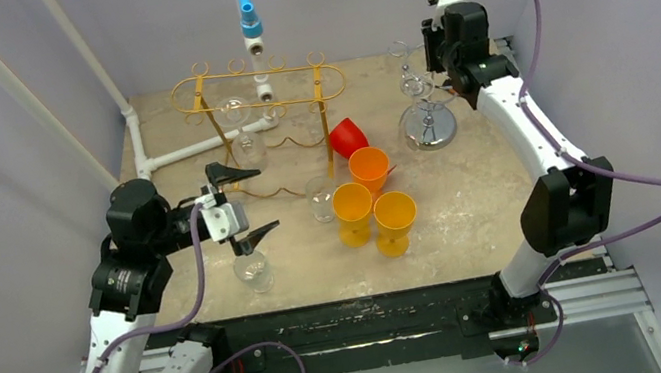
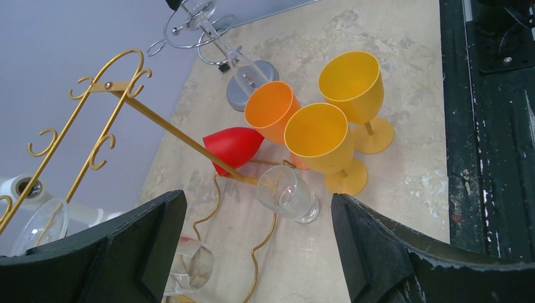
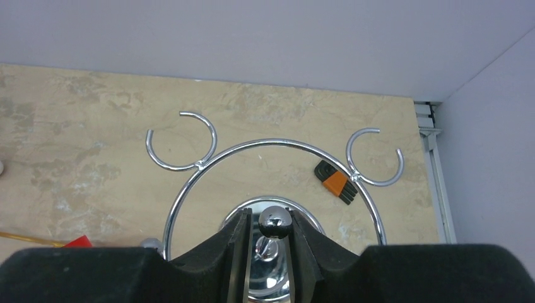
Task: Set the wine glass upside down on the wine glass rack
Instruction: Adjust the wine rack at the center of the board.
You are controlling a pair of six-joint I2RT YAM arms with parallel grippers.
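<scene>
A clear wine glass [image 1: 253, 270] stands on the table just in front of my left gripper [image 1: 266, 198], which is wide open and empty. A short clear glass [image 1: 320, 198] stands to its right and lies between the open fingers in the left wrist view [image 2: 287, 192]. The gold rack [image 1: 258, 79] stands at the back, with one clear glass [image 1: 234, 111] on it. The chrome rack [image 1: 428, 125] stands back right. My right gripper [image 1: 444, 51] is shut on its top ball knob [image 3: 275, 223].
Two yellow goblets [image 1: 353, 211], an orange goblet [image 1: 369, 168] and a red one [image 1: 347, 136] cluster at mid-table. A white pipe frame [image 1: 189, 151] runs along the back left. A hex-key set [image 3: 337, 182] lies behind the chrome rack. Walls close in on three sides.
</scene>
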